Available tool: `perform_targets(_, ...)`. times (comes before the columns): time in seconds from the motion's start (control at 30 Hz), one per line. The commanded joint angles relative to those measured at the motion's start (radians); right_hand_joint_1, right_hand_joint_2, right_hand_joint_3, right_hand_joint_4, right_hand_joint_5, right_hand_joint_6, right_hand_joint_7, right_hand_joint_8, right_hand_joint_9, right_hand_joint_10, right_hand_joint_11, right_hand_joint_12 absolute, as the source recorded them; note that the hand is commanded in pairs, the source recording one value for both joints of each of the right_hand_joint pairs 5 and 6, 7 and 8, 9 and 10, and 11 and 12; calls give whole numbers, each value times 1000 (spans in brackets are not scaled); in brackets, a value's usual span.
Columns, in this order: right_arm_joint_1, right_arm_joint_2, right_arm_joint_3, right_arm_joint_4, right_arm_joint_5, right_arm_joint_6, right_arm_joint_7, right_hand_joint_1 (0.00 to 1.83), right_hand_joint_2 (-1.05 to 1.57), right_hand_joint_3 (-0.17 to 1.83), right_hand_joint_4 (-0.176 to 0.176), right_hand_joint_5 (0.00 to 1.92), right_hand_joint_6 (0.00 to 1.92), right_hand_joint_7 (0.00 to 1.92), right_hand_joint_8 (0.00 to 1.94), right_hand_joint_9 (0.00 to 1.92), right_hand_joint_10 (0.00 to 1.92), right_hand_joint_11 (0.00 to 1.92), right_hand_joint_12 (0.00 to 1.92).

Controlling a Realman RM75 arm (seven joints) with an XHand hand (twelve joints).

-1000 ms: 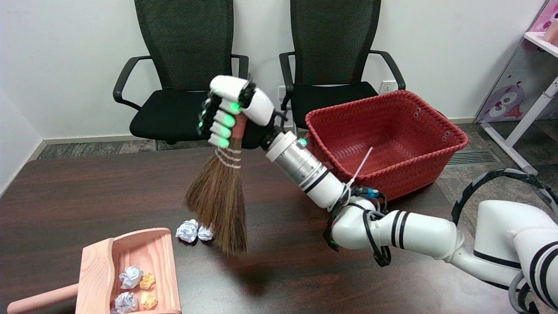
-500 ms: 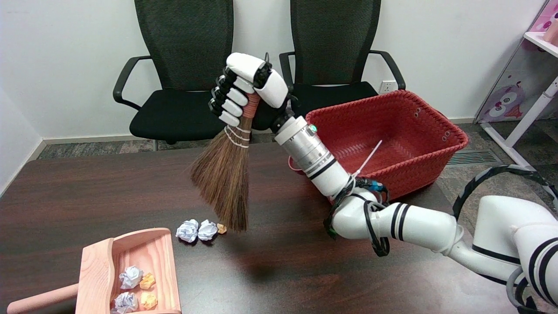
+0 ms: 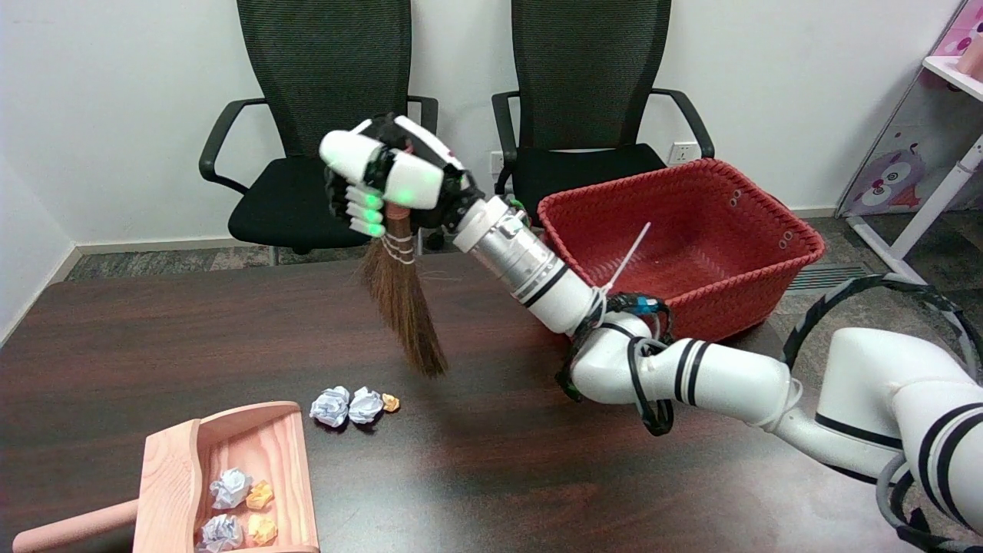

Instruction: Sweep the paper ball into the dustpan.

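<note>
a broom is held clear of the table above three paper balls lying beside a dustpan.

at the table's (image 3: 153, 338) near left corner a wooden dustpan (image 3: 230, 476) is seen, its mouth turned toward the right, with four crumpled paper pieces (image 3: 242, 507) inside it. just beyond its mouth, two white paper balls (image 3: 347, 405) are found touching each other, with a small orange paper ball (image 3: 391, 402) just beside them on the right. above them a straw broom (image 3: 403, 307) is gripped at its handle by the right hand (image 3: 384, 184), the fingers clamped around it, the bristles hanging tilted and clear of the surface. at the far right edge a red woven basket (image 3: 676, 246) is set.
</note>
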Motion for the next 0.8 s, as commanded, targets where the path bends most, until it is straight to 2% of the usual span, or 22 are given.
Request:
perform_targets(0.03,31,-109,-63,48,-75,-74,-407,849,1366,1650,1,1920,1920,1920,1920,1920,1920,1920,1920)
perform_targets(0.17,17,-148,-74,71,-75,-70,-514,842,1368,1698,1,1920,1920,1920,1920,1920,1920,1920,1920)
perform_targets(0.8,13,-262,-225,248,-83,-20,-500,857,1315,1747,0,1920,1920,1920,1920,1920,1920,1920,1920)
